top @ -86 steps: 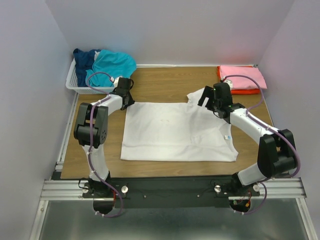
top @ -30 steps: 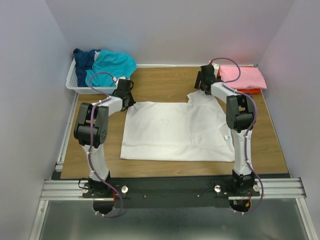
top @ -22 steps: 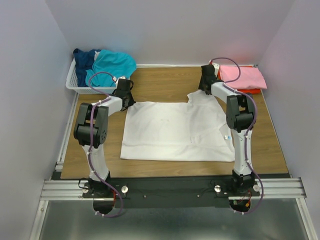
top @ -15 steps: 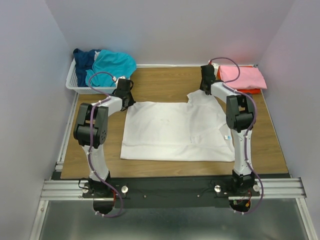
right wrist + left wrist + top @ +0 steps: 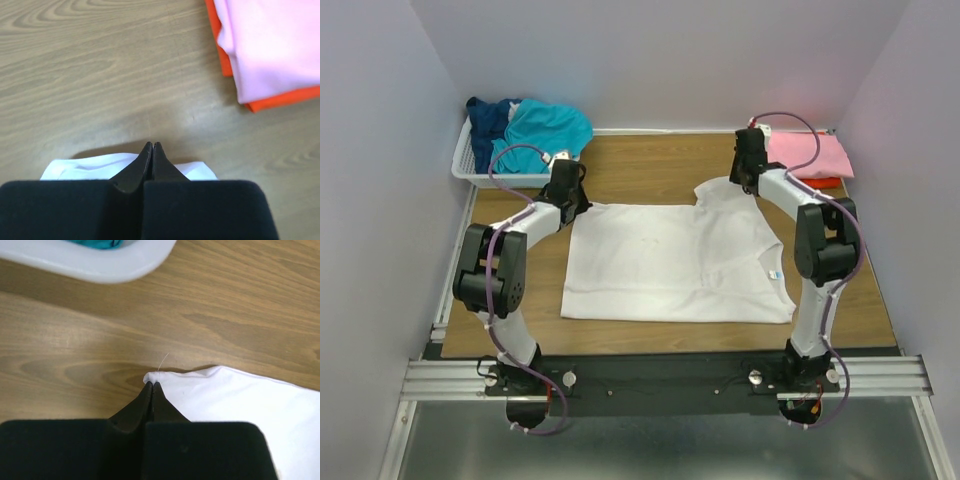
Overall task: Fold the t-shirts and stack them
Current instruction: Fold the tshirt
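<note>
A white t-shirt (image 5: 670, 265) lies spread flat in the middle of the wooden table. My left gripper (image 5: 573, 206) is shut on its far left corner; in the left wrist view the cloth (image 5: 240, 395) bunches at the closed tips of the gripper (image 5: 151, 383). My right gripper (image 5: 746, 187) is shut on the far right sleeve; white cloth (image 5: 90, 167) shows on both sides of its closed tips (image 5: 151, 145). A folded pink t-shirt (image 5: 805, 155) (image 5: 280, 40) lies on an orange one (image 5: 820, 183) (image 5: 222, 55) at the far right. Teal (image 5: 548, 125) and navy (image 5: 488, 115) t-shirts are heaped in the basket.
A white slatted basket (image 5: 470, 170) stands at the far left corner; its rim (image 5: 100, 267) is just beyond the left gripper. Grey walls close in the table on three sides. A metal rail (image 5: 660, 378) runs along the near edge.
My right gripper has gone from open to shut at the sleeve and moved farther away, and its arm has swung inward. The left gripper has closed on the corner.
</note>
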Controlling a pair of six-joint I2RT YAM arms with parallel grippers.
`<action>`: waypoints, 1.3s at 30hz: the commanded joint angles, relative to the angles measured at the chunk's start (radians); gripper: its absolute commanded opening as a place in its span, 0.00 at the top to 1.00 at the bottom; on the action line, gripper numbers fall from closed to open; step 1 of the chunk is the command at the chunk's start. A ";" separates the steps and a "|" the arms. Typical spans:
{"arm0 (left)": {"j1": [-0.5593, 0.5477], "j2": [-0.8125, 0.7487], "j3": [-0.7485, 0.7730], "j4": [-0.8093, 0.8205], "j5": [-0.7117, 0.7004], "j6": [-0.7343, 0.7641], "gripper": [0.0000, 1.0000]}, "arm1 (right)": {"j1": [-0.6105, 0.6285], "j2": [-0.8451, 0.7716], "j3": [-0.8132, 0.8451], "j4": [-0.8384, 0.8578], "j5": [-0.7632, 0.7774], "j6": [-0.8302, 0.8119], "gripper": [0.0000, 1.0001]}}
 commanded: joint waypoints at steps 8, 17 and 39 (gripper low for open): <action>-0.060 -0.226 -0.209 0.069 -0.047 -0.062 1.00 | -0.004 -0.410 -0.386 -0.005 -0.065 0.031 0.99; -0.069 -0.445 -0.409 0.080 -0.070 -0.112 1.00 | -0.002 -0.731 -0.627 -0.013 -0.065 0.063 0.99; -0.069 -0.771 -0.654 0.031 -0.107 -0.189 1.00 | -0.002 -1.097 -0.788 -0.272 0.029 0.157 0.99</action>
